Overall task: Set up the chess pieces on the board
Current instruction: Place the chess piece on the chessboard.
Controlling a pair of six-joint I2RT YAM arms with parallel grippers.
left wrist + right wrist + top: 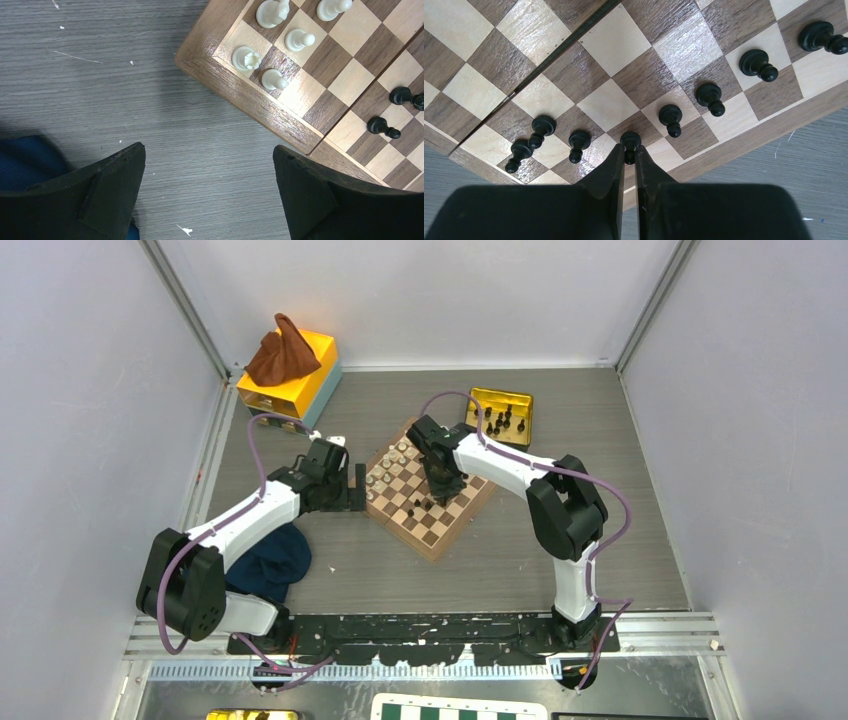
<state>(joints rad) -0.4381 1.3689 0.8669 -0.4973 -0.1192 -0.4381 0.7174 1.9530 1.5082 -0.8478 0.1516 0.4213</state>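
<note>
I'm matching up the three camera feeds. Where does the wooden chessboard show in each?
Top external: wooden chessboard mid-table, turned cornerwise, under the right gripper.
Left wrist: one corner at upper right, carrying cream pieces.
Right wrist: fills most of the frame, rim lower right.
Shared landmark: the black pawns near one edge, one black pawn pinched by the right gripper.

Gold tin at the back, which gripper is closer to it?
Right. The right gripper is over the board, just in front of the tin, pinching a black pawn. The left gripper hangs off the board's left side, farther away.
</note>
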